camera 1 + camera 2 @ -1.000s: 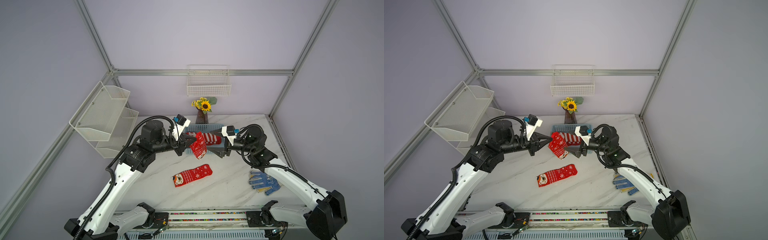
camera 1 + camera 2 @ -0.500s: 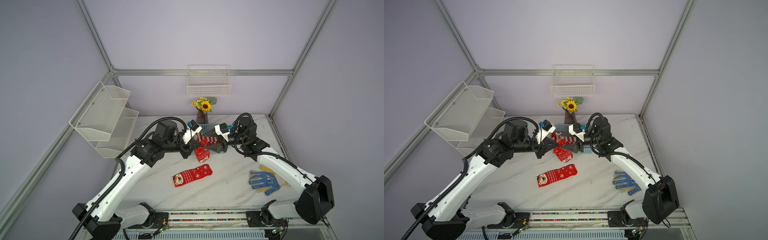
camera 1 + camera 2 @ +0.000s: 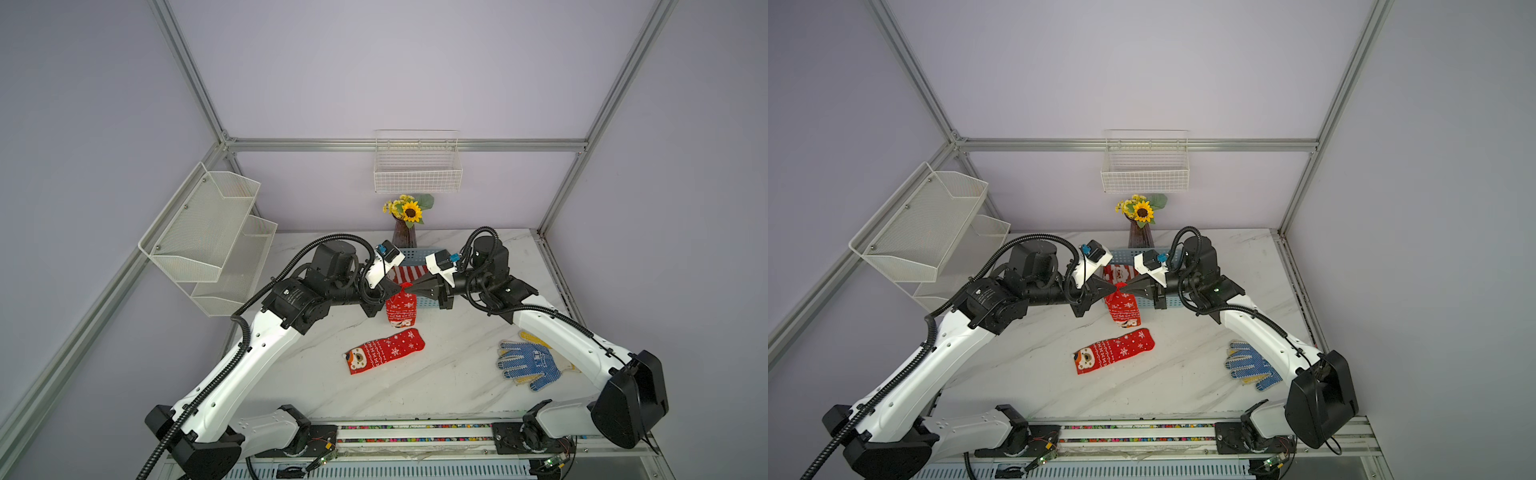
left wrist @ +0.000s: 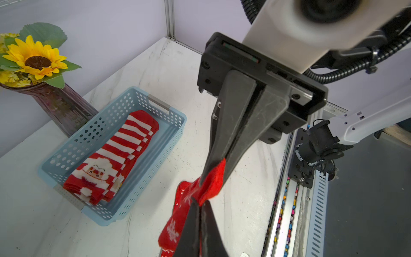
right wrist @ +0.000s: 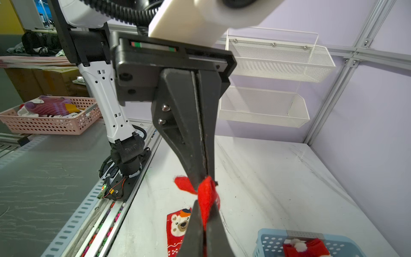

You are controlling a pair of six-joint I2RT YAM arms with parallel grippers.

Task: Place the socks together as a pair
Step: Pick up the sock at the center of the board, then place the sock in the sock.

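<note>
A red snowflake sock (image 3: 401,309) (image 3: 1123,309) hangs bunched high above the table, in front of the blue basket. My left gripper (image 3: 398,286) (image 4: 200,201) and right gripper (image 3: 409,286) (image 5: 204,205) meet tip to tip at its top edge, and each is shut on the fabric (image 4: 210,184) (image 5: 206,194). A second red sock with a bear face (image 3: 384,351) (image 3: 1113,351) (image 5: 178,224) lies flat on the marble nearer the front. Red and white striped Santa socks (image 4: 113,153) (image 3: 409,274) lie folded in the basket.
The blue perforated basket (image 4: 142,178) sits at the back by a sunflower vase (image 3: 405,235). Blue and yellow dotted gloves (image 3: 528,361) lie under the right arm. White mesh shelves (image 3: 208,237) hang on the left wall, a wire basket (image 3: 417,174) on the back wall.
My right gripper has swung in and shut on the top of the hanging sock beside the left gripper. Both arms have moved towards the middle, and the sock hangs lower.
</note>
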